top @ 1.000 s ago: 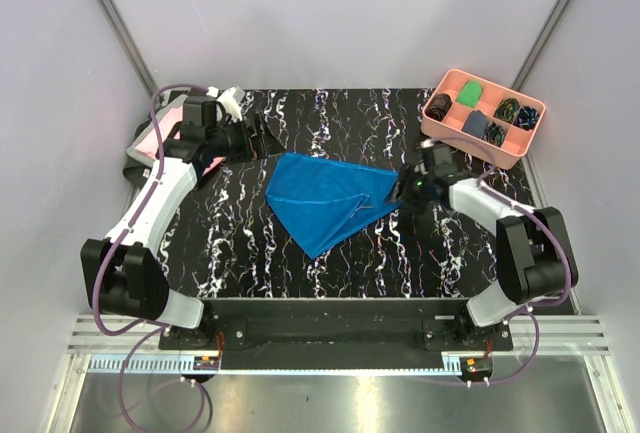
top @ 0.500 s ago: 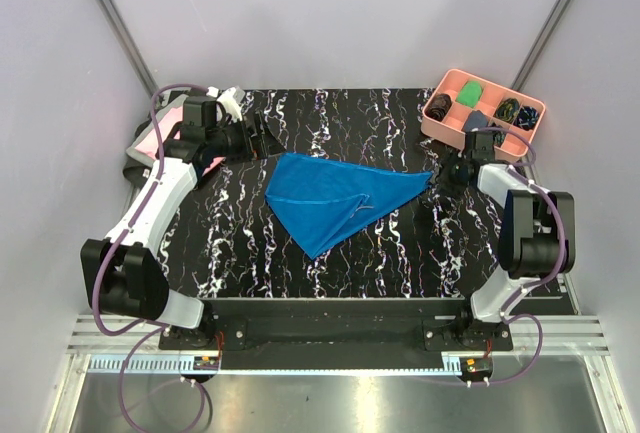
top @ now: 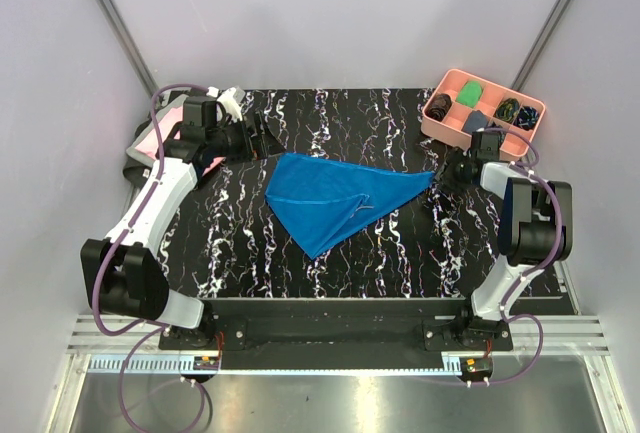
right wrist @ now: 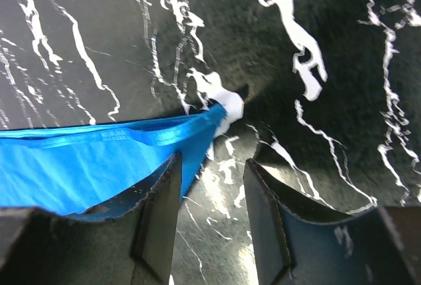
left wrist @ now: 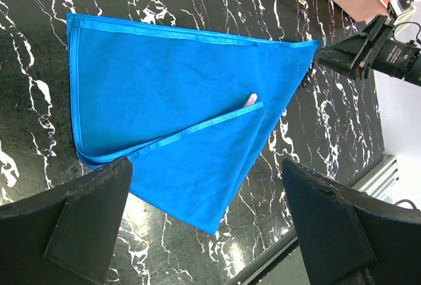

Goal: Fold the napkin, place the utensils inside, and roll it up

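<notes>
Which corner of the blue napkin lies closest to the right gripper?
The pointed tip of the napkin that reaches toward the pink tray, just ahead of the right gripper; the other corners sit nearer the middle of the table.

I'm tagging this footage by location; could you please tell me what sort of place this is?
Probably a robot test cell: white panels enclose a marbled black table, with two arms mounted at its near edge and a napkin laid out.

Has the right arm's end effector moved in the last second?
Yes. The right end effector has slid right and farther back, toward the pink tray; a corner of the napkin now stretches out toward it.
</notes>
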Tool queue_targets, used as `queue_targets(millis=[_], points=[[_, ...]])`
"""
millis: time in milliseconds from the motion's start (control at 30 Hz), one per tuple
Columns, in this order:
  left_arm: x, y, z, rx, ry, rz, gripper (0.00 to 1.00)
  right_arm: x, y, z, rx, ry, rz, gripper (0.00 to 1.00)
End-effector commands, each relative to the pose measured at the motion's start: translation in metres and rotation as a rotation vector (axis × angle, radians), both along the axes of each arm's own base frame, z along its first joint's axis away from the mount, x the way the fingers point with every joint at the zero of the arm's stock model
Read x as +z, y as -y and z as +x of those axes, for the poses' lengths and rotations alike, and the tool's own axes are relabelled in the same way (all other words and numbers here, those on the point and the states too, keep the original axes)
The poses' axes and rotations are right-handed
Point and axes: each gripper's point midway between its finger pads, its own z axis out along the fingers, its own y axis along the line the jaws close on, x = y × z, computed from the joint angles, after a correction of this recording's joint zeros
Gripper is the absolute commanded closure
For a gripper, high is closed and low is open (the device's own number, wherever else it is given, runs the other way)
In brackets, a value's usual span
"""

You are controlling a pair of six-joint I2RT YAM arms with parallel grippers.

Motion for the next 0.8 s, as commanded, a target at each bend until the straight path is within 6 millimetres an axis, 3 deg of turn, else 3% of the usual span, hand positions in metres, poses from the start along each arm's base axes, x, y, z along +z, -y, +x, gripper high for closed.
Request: queue_targets(millis=[0,333,767], points=[[0.019,0.006,0.001,-0.029,0.068,-0.031,0.01,0.025,-0.002,0.027,0.010,0.108,0.035,0.49],[0.020,0.006,0.001,-0.028,0.071,-0.030,0.01,0.011,0.005,0.038,0.002,0.089,0.030,0.48],[0.019,0.007,0.001,-0.030,0.068,-0.035,0.01,-0.001,0.008,0.034,-0.016,0.058,0.026,0.65]])
